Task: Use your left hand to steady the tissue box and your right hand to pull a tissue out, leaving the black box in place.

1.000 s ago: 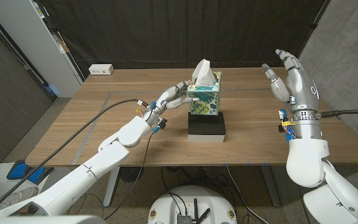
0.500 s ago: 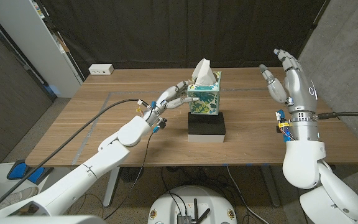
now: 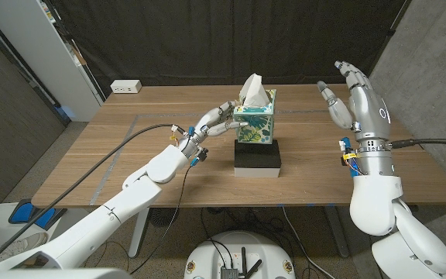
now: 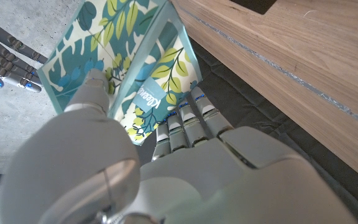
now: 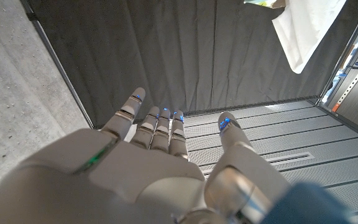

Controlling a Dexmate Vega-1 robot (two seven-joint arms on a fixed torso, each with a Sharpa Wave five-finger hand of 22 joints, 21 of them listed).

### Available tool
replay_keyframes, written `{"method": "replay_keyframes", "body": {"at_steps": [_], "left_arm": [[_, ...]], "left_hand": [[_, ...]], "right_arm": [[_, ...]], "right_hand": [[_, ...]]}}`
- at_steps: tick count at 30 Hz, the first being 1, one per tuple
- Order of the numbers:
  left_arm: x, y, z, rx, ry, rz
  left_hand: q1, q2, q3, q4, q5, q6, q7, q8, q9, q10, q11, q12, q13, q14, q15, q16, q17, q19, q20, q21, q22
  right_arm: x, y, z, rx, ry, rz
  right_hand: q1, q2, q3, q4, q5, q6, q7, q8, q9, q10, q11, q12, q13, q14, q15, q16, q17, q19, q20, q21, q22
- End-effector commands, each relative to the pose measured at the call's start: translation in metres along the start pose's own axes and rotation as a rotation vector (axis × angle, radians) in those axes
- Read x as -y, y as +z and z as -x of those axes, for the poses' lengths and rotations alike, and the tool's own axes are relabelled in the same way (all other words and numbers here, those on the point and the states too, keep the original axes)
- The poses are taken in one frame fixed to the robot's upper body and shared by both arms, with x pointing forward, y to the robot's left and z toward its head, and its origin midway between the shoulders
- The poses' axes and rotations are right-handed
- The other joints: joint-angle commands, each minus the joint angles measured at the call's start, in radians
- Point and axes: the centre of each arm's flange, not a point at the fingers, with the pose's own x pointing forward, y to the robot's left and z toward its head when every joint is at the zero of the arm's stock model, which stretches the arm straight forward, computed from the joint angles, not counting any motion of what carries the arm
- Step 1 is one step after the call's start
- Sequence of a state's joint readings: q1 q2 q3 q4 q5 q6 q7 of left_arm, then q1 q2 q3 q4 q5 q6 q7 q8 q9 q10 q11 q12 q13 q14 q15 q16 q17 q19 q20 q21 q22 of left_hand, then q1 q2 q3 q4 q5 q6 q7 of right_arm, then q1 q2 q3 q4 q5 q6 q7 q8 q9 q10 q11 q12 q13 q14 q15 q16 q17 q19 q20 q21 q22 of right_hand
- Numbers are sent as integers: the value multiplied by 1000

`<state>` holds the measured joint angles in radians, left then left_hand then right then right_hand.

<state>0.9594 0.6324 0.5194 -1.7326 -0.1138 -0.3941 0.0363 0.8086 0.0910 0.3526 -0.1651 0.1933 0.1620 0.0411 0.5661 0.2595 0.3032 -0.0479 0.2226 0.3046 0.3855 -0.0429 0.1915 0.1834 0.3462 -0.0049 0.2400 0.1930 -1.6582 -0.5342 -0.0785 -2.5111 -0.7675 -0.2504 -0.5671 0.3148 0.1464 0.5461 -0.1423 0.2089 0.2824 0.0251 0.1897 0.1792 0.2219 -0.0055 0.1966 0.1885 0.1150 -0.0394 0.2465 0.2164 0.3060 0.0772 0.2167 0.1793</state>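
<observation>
Steadying looks done: left hand [image 3: 217, 120] grips the tissue box [image 3: 255, 124] on its left side, fingers wrapped round the near corner in the left wrist view [image 4: 185, 118]. Tissue box is held in the air above the black box [image 3: 257, 159], mid-table [image 3: 130, 155], no tilt visible. Tissue [image 3: 252, 89] sticks up out of the box top, untouched. Right hand [image 3: 355, 97] is released, fingers spread, holding nothing, raised off to the right of the tissue box and well apart from it. Pull not started. Left to do, as I read it: bring right hand over to the tissue, pinch it, draw it upward while left hand holds the box still so the black box doesn't shift.
</observation>
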Motion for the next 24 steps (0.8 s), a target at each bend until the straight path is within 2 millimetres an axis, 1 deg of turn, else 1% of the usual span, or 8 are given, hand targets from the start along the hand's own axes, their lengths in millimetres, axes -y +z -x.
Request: {"method": "replay_keyframes", "body": {"at_steps": [1,5,12,15,16,19,20,24], "left_arm": [[2,0,2,1,-1,3],[2,-1,2,3,-2,2],[1,-1,3,2,-1,3],[2,-1,4,-2,-4,2],[2,-1,5,-2,-4,2],[3,-1,6,-2,-4,7],[3,-1,7,-2,-5,9],[6,-2,8,-6,-10,17]], "left_hand": [[1,7,9,1,6,-4,0,4,4,-3,6,-3,5,-6,-39,1,2,0,0,0,3],[0,6,9,0,6,-4,-1,4,4,-3,2,-3,6,-7,-40,1,2,-1,-1,0,3],[-2,7,11,1,6,-7,0,4,3,-3,5,-3,6,-8,-41,1,3,-2,-1,-1,3],[-3,6,12,1,6,-7,1,4,3,-7,3,-5,6,-10,-41,0,2,-2,-2,-1,3],[-3,6,12,1,6,-7,1,4,3,-6,-1,-4,7,-11,-41,0,2,-3,-2,-1,3],[-4,6,13,1,6,-9,0,4,3,-9,2,-5,7,-12,-42,0,2,-4,-2,-1,3],[-5,6,13,1,6,-9,1,4,3,-10,7,-6,7,-13,-42,0,3,-4,-1,-2,3],[-6,5,14,1,5,-9,0,4,3,-10,8,-6,7,-16,-41,-1,2,-5,-1,-2,3]], "right_arm": [[-3,7,-1,24,21,-11],[-5,11,-3,36,26,-9],[-6,15,-3,35,25,-15],[-6,17,-3,38,36,-27],[-7,17,-4,38,45,-33],[-8,19,-5,45,63,-43],[-9,21,-5,45,70,-44],[-11,25,-6,44,83,-42]], "right_hand": [[-6,-6,-2,-1,8,2,-1,6,4,7,2,4,6,2,4,2,6,6,4,3,3],[-7,-7,-3,-1,8,3,-1,6,4,8,0,4,6,2,3,2,6,5,4,3,3],[-9,-8,-6,-1,8,4,0,6,4,10,0,5,6,2,2,3,8,5,4,2,4],[-11,-8,-8,0,8,4,-1,6,4,10,-1,5,6,1,2,3,9,5,3,2,4],[-11,-8,-8,0,8,4,0,6,4,9,-1,4,6,1,2,3,9,5,3,2,4],[-12,-8,-10,0,8,4,-2,6,4,9,-1,4,7,0,1,3,10,4,3,1,4],[-13,-9,-10,0,8,3,-2,5,4,9,-2,4,7,-1,1,3,10,4,4,1,4],[-14,-9,-12,1,8,4,-1,5,4,9,-2,4,7,-3,1,2,11,2,4,0,4]]}}
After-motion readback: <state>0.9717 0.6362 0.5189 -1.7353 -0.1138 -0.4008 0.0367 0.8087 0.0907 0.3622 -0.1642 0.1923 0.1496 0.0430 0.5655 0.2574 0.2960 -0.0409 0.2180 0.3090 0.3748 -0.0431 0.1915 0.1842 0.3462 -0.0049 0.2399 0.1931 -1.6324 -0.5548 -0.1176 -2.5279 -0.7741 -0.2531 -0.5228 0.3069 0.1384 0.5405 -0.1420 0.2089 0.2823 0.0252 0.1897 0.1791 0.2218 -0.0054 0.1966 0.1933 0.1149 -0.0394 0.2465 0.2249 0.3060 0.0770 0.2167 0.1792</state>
